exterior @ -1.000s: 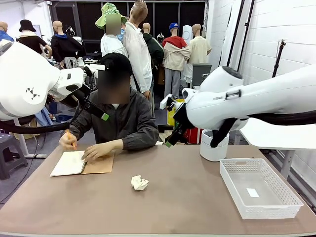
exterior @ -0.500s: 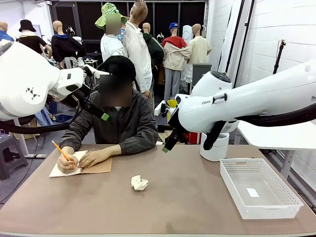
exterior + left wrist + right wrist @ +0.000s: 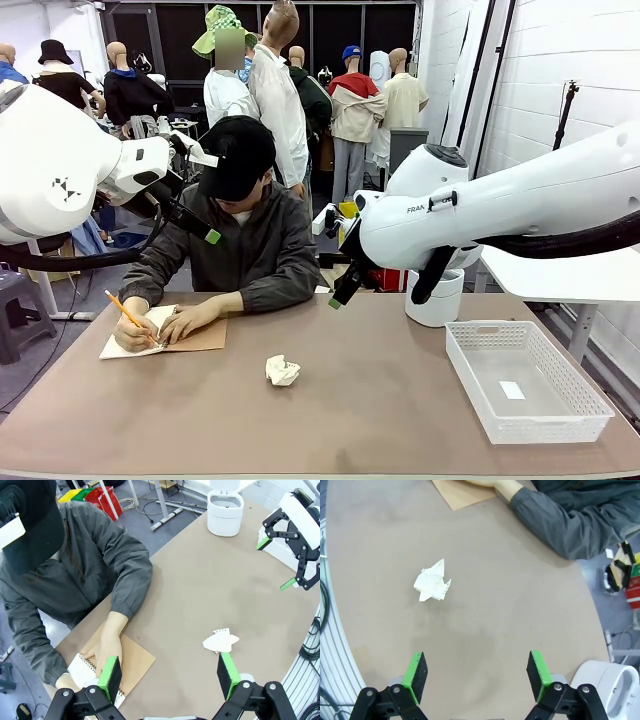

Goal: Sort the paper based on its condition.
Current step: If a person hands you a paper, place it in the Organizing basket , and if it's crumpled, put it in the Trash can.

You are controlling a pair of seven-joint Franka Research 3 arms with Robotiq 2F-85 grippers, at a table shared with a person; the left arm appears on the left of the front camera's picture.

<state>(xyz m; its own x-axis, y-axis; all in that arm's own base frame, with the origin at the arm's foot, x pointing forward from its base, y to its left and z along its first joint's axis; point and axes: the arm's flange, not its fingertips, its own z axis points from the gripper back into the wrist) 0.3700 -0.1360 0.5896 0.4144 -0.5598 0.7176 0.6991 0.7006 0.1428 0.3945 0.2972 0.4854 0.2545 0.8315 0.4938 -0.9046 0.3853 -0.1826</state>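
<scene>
My left gripper [image 3: 168, 667] and right gripper [image 3: 477, 664] hang released, jaws wide. Crumpled white paper ball [image 3: 283, 370] lies untouched near centre of brown table [image 3: 400, 410].

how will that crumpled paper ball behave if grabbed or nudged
The crumpled paper looks very light, so a nudge probably skids it across the smooth table. Its loose folds likely crush under a squeeze; its irregular shape shouldn't roll far.

One crumpled paper [image 3: 283, 370]; one notebook [image 3: 200, 337]; one basket [image 3: 548, 426]
</scene>
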